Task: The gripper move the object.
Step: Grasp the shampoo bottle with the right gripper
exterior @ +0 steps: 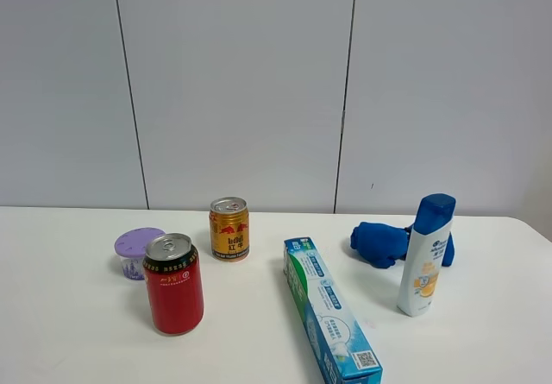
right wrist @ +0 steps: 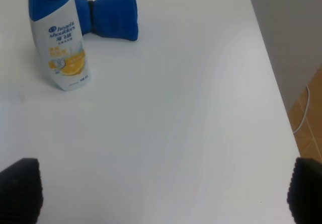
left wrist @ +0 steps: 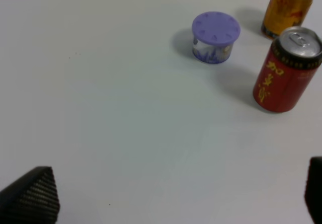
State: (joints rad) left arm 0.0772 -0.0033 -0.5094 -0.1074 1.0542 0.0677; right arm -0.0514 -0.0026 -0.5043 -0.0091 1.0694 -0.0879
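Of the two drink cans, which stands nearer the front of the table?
The red can, beside the purple-lidded tub; the gold can stands farther back.

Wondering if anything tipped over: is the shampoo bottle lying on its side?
No, the shampoo bottle stands upright on the table.

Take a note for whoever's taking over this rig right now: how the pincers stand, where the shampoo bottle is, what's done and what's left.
Left pincer: open, empty, over bare white table.
Right pincer: open, empty, well clear of the bottle.
Tall white plastic shampoo bottle with blue cap: upright on the table's right side, in front of the blue cloth bundle, right of the long toothpaste box.
Done: nothing yet; the bottle is not grasped.
Left: probably reach with the right pincer, grip the bottle, move it.
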